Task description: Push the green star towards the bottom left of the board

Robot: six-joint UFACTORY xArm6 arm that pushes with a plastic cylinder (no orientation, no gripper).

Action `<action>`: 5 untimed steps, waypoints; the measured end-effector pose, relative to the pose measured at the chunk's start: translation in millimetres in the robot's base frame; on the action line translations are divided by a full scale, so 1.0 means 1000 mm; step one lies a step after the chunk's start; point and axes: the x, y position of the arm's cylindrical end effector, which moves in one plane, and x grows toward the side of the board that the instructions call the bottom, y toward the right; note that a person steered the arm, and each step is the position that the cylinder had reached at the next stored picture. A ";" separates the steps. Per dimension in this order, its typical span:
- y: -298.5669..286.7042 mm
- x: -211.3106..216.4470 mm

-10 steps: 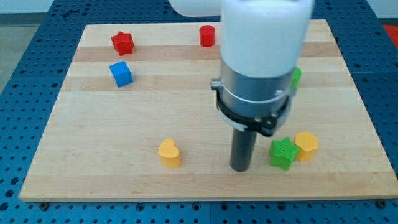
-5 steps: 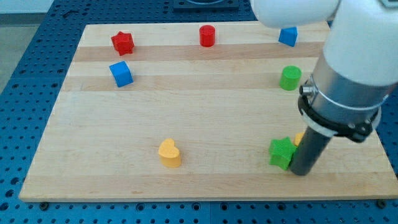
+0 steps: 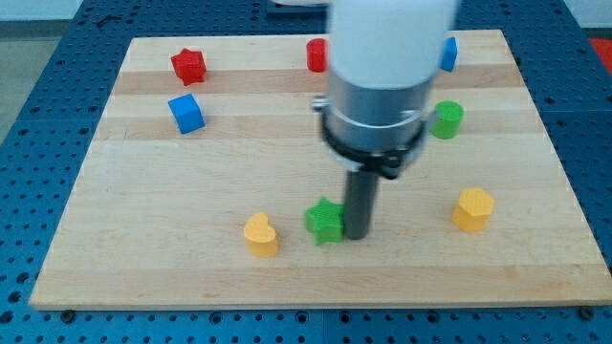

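Observation:
The green star (image 3: 325, 221) lies on the wooden board (image 3: 172, 258) low in the middle, a little right of the yellow heart (image 3: 260, 235). My tip (image 3: 358, 234) stands right against the star's right side, touching it. The arm's white and grey body rises above it and hides part of the board's upper middle.
A yellow hexagon (image 3: 472, 209) lies at the lower right. A green cylinder (image 3: 447, 119) sits at the right, a blue block (image 3: 448, 54) at the top right, partly hidden. A red cylinder (image 3: 316, 54) lies at the top middle, a red star (image 3: 188, 66) and a blue cube (image 3: 185, 113) at the top left.
My tip swung from the star's left round to its right, then swept left, pushing the green star away from the yellow hexagon to near the yellow heart.

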 end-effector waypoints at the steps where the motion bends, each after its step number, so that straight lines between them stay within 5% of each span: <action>1: -0.038 -0.014; 5: -0.195 -0.020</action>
